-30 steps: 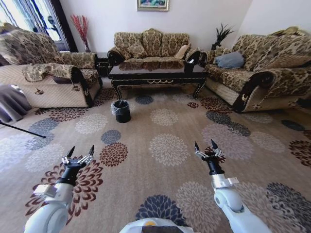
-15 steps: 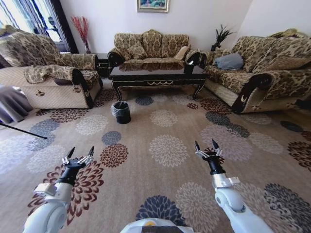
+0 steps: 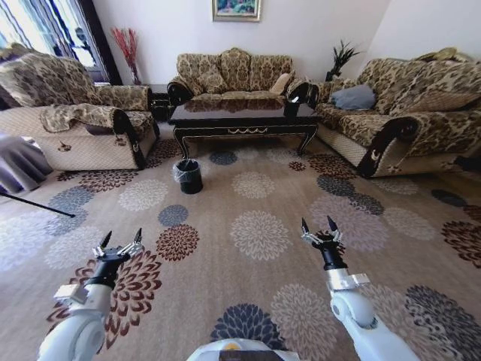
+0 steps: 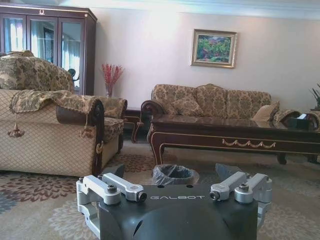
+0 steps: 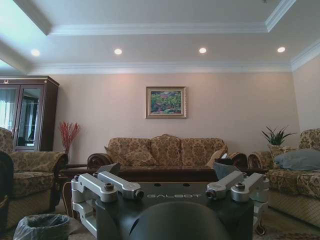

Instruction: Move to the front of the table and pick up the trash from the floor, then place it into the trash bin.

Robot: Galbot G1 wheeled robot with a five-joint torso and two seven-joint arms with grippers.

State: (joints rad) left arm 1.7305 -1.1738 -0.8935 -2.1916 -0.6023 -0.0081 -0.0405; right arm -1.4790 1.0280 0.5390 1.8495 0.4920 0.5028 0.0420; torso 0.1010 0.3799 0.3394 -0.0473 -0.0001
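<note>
Flowered carpet, black bag-lined trash bin (image 3: 188, 175) by glossy dark table (image 3: 242, 115), both grippers spread, empty.

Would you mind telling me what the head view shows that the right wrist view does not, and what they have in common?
The head view alone takes in the patterned carpet, the left gripper and the right gripper with fingers spread above it. The right wrist view alone takes in the ceiling with its recessed lights and the tall glass-fronted cabinet. Both show the table, the trash bin by its left end, the sofa at the back wall, the framed painting, the red branches and the potted plant.
</note>
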